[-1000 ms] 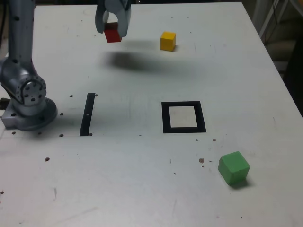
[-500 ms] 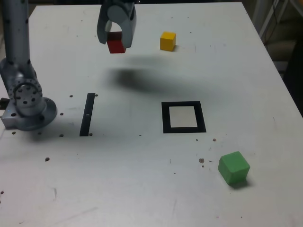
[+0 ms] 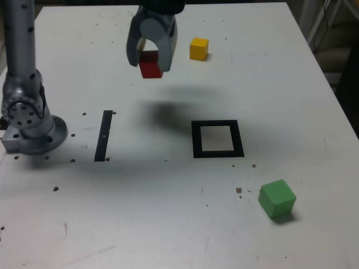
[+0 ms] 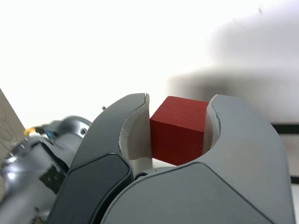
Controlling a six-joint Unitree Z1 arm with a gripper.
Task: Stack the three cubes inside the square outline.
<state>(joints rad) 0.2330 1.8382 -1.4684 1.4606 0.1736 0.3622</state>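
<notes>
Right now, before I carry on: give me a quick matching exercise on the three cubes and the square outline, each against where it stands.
Things:
1. red cube
2. yellow cube
3. green cube
4. square outline

States:
A. flat on the table, nothing inside it
B. on the table at the far side
C. held off the table in the gripper
D. on the table nearest the camera, towards the exterior view's right

Pairs: 1-C, 2-B, 3-D, 4-A

We observed a white surface [image 3: 168, 224] marked with dark specks and scuffs. At the exterior view's right, beyond its edge, stood pale metal framing [image 3: 317, 22] against darkness.
</notes>
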